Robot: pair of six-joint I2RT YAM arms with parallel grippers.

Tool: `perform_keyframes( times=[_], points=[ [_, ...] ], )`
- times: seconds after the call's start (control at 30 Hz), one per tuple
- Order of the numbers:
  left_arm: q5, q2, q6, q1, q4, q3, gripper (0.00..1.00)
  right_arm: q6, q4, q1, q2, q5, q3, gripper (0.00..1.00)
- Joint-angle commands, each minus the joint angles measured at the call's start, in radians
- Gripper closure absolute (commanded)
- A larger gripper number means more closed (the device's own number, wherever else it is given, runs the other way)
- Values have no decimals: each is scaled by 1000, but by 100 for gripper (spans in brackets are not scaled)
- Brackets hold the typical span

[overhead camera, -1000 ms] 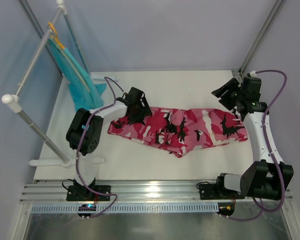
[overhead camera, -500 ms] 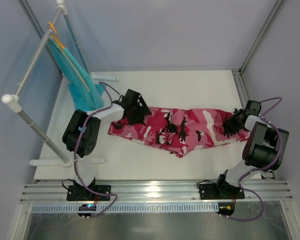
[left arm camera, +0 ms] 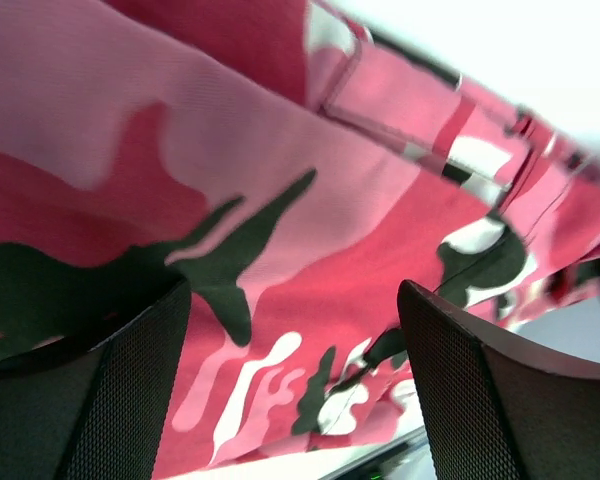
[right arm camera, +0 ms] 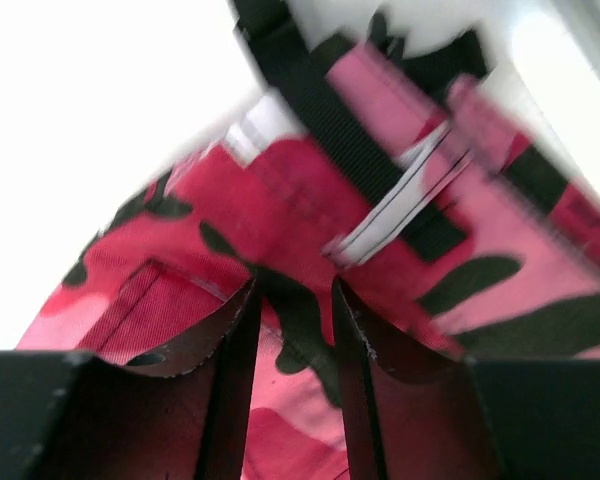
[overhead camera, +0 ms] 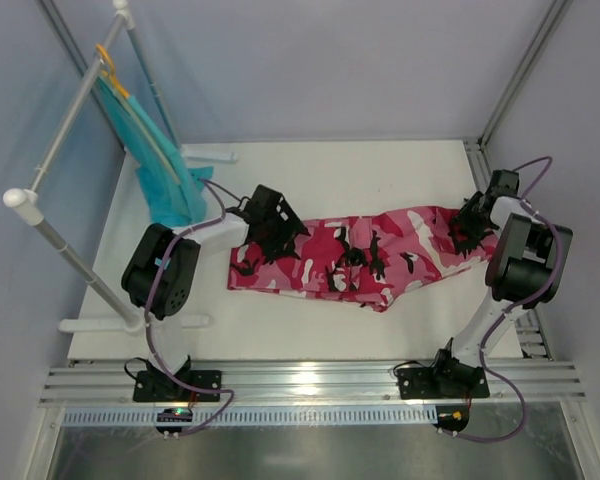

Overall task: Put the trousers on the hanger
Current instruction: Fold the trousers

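Two claws on the trousers [overhead camera: 350,262], nothing hung yet. This reads as the pick-up step, with the cloth lying lengthwise on the desk [overhead camera: 310,170]. Far left, the white tube rack [overhead camera: 52,160] carries a teal garment [overhead camera: 170,180] on an orange hanger [overhead camera: 107,60]. That orange hanger is the only one I can see, but where the hanger for this task is can't be told from here. The left claw [left arm camera: 295,390] sits over the left end of the trousers with its jaws spread wide and its mesh-faced fingers [left arm camera: 120,400] either side of a broad patch of camo. It's open with nothing pinched; can't tell whether the tips press the cloth. The middle of the garment is bunched, and a fold pokes toward the near edge. The right claw [right arm camera: 292,330] is at the right end, by the waistband, with the black strap [right arm camera: 330,130] showing just beyond its tips. Its jaws are nearly together with cloth in the narrow gap, but they're opening, so I read it as letting go of the trousers there. That end still lies on the desk. My guess for the next move: the right claw opens wider and moves left along the trousers, which stay on the desk; later both claws grip and lift, carry the cloth to the hanger and drape it over the bar. That needs an even two-point hold, or the loose middle will sag and drag on the desk.
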Motion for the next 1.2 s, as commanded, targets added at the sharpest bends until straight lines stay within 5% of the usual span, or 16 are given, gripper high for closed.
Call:
perform_keyframes(
  times=[0.0, 0.27, 0.53, 0.83, 1.17],
  points=[
    [-62, -9, 165, -63, -247, 112, 16, -31, -98, 92, -156, -15, 15, 61],
    [-194, 51, 357, -51, -424, 344, 15, 63, 33, 275, -190, -278, -9, 59],
    [-275, 89, 340, 100, -458, 185, 15, 55, 146, 286, 13, -209, -39, 58],
    [-338, 34, 303, 170, -455, 56, 15, 61, 100, 254, 41, -68, -45, 56],
    [-110, -145, 450, 154, -422, 160, 15, -63, 73, 419, -287, -341, -115, 18]
  ],
)
